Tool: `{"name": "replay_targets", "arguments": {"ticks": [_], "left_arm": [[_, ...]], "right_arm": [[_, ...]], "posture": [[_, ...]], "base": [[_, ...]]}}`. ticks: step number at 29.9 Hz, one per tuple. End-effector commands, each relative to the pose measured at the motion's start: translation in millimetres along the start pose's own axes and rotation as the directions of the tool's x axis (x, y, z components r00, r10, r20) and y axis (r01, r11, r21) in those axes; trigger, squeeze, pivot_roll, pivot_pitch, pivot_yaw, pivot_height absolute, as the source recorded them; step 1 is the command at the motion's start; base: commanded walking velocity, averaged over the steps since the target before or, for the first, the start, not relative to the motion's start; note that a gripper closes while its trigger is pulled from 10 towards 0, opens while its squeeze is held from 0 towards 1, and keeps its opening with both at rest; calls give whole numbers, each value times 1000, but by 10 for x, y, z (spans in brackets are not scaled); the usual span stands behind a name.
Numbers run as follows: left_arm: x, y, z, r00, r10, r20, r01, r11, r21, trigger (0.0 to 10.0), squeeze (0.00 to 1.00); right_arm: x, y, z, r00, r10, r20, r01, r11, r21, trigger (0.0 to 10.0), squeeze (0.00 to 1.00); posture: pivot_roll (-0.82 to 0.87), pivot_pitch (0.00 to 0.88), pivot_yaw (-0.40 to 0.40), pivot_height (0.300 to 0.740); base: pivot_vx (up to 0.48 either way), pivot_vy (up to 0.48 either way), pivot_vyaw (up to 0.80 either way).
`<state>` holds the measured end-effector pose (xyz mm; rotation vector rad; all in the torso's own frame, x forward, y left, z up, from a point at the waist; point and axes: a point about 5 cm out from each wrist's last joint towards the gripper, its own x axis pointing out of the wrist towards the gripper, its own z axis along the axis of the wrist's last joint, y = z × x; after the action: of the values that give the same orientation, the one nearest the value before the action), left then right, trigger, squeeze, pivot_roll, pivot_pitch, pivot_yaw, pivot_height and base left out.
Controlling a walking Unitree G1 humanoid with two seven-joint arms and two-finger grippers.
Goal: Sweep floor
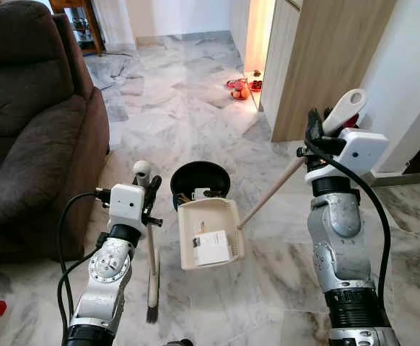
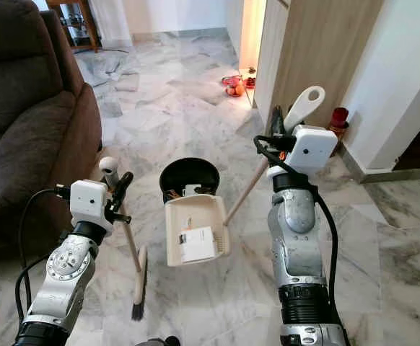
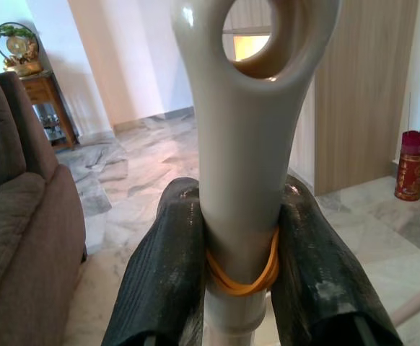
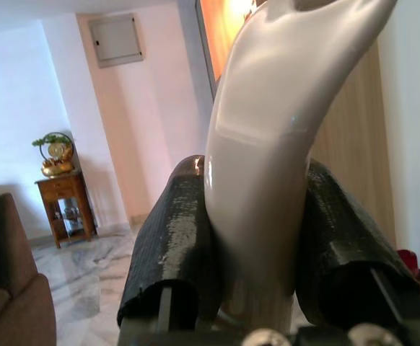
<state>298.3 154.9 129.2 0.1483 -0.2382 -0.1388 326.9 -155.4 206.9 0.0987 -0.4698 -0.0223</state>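
Broom beside dustpan, nr sofa

**Count of things on the marble floor**

One broom at lower centre-left. One cream dustpan in the middle, with one long handle. One black bin just above it. One brown armchair at the left. One wooden side table at top left. Two grippers: the left gripper and the right gripper. One red cylinder at right.
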Motion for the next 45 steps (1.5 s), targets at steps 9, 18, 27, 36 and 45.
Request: {"name": "replay_targets", "arguments": {"ticks": [9, 18, 27, 36, 45], "left_arm": [[24, 19, 102, 998, -5, 61, 3, 999, 47, 10000, 0], [32, 20, 105, 998, -4, 61, 1, 999, 51, 10000, 0], [33, 21, 108, 998, -2, 66, -2, 999, 53, 10000, 0], [42, 35, 115, 998, 3, 69, -7, 998, 56, 10000, 0], [40, 31, 115, 998, 0, 68, -4, 998, 56, 10000, 0]], "right_arm": [[121, 136, 312, 993, 30, 113, -36, 998, 49, 10000, 0], [129, 151, 304, 994, 29, 103, -36, 997, 65, 10000, 0], [126, 198, 311, 994, 40, 100, -49, 996, 81, 10000, 0], [146, 246, 349, 993, 46, 111, -58, 993, 103, 10000, 0], [146, 286, 385, 991, 51, 122, -66, 991, 115, 10000, 0]], "posture": [[119, 14, 45, 740], [124, 21, 43, 740], [124, 21, 43, 740], [129, 24, 43, 740], [130, 29, 43, 740]], "base": [[391, 0, 0], [395, 0, 335], [395, 0, 0], [393, 0, 0], [395, 0, 0]]}}
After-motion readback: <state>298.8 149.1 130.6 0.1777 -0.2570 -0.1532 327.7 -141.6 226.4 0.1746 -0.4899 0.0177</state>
